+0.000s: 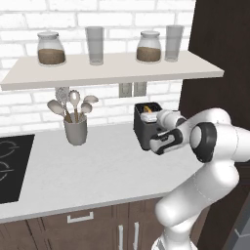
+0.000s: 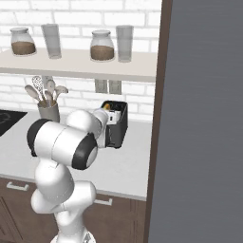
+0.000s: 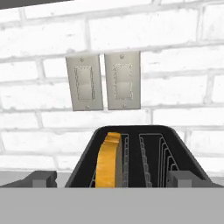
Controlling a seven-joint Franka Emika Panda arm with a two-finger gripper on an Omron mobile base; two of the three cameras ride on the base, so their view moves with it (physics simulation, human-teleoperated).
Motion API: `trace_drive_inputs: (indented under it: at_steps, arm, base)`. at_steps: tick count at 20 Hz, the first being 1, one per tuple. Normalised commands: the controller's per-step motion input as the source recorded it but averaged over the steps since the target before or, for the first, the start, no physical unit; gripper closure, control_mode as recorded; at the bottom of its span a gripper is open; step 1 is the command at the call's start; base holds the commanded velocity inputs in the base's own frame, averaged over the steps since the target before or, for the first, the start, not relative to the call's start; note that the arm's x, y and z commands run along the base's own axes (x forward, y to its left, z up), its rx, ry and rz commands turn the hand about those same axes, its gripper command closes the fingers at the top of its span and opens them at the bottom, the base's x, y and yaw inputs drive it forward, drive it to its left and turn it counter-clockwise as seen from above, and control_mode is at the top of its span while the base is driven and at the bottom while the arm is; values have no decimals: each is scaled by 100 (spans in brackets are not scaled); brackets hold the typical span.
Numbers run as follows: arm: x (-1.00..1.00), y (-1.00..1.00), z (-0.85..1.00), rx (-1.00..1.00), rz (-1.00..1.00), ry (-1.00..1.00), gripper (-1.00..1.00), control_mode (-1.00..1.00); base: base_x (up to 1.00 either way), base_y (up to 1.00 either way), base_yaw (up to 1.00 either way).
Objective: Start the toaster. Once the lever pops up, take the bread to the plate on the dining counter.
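Kitchen, cooktop (image 1: 10, 166), utensil crock (image 1: 75, 129), toaster (image 1: 145, 128)

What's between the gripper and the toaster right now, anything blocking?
Nothing visible. The open gripper hangs just short of the toaster, its tips spread to either side of the slots, with only clear air between. The bread stands in the left slot in the hand view, unobstructed.

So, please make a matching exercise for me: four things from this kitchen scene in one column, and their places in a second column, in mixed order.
Things:
1. bread
2. toaster
3. utensil holder
4. glass jars

Places:
A. on the shelf
B. on the counter, left of the toaster
C. in the left slot of the toaster
D. on the counter, below the wall switches

Pairs: 1-C, 2-D, 3-B, 4-A
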Motion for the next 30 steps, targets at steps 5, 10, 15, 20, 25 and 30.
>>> trace_drive_inputs:
  at_steps: [5,10,15,20,25,30]
  arm:
    - [10,0,-13,0,0,0,-100,-100]
    - [1,5,-2,0,0,0,-100,-100]
    - [1,21,0,-3,0,0,-100,-100]
    - [3,11,-2,-2,0,0,-100,-100]
    - [7,0,-3,0,0,2,-100,-100]
    - [16,3,-10,0,0,1,-100,-100]
  base:
    - [0,0,0]
    - [0,0,0]
    - [0,0,0]
    - [0,0,0]
    - [0,0,0]
    - [0,0,0]
